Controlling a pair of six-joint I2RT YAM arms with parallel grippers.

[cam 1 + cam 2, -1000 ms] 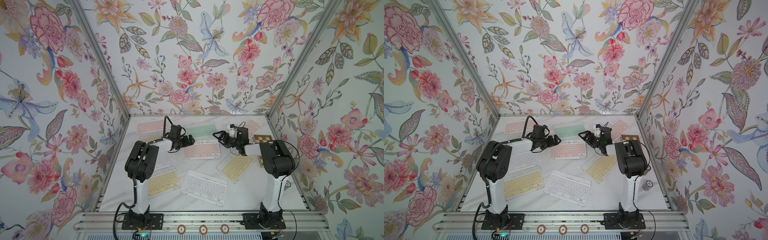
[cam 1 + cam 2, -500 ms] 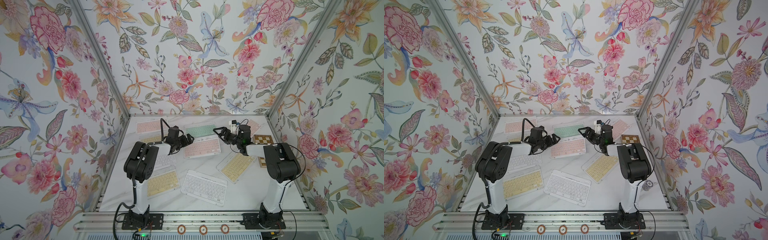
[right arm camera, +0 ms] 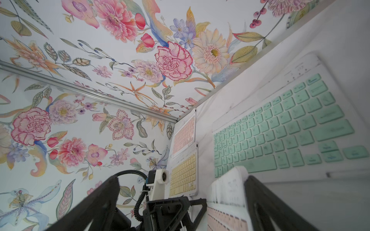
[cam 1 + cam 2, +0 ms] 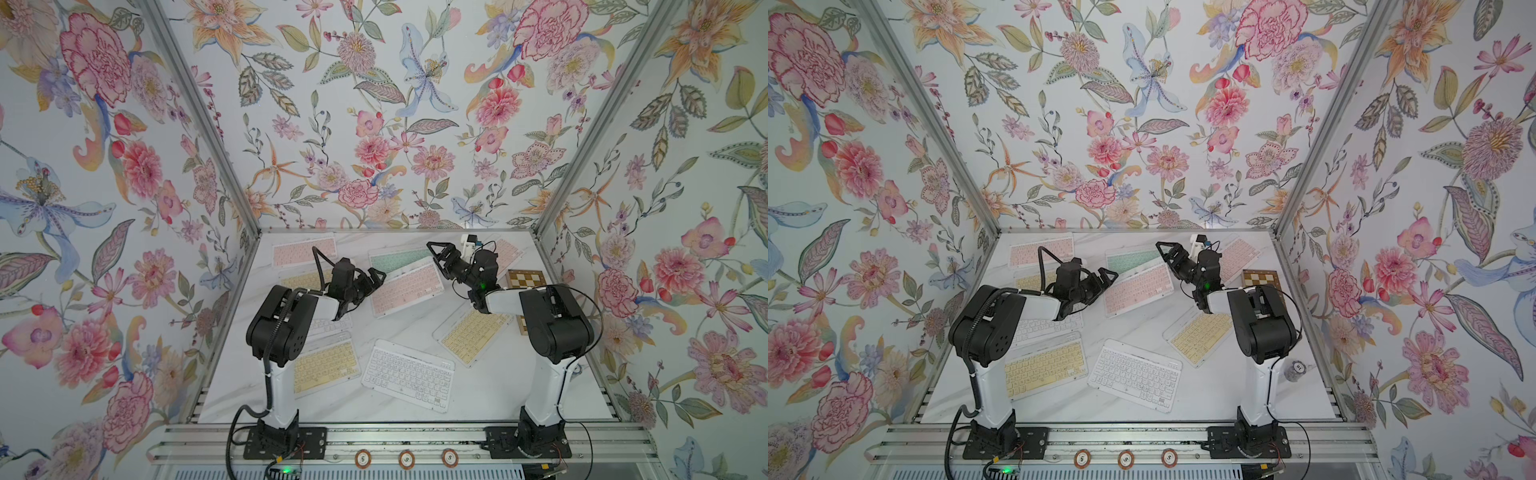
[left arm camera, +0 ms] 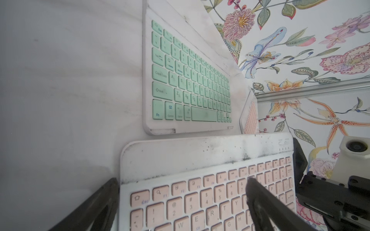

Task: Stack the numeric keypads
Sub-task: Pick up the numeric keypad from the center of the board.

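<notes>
On the white marble table (image 4: 409, 330), both arms reach forward and inward. The left gripper (image 4: 375, 279) stands wide open, unclamped, at one short end of the pink-keyed, white-framed rectangular keypad (image 4: 409, 289), with one finger (image 5: 260, 200) over its keys. The right gripper (image 4: 438, 250), fully spread and empty, has one finger under the raised opposite end, near the mint-green-keyed keypad (image 4: 395, 260).
</notes>
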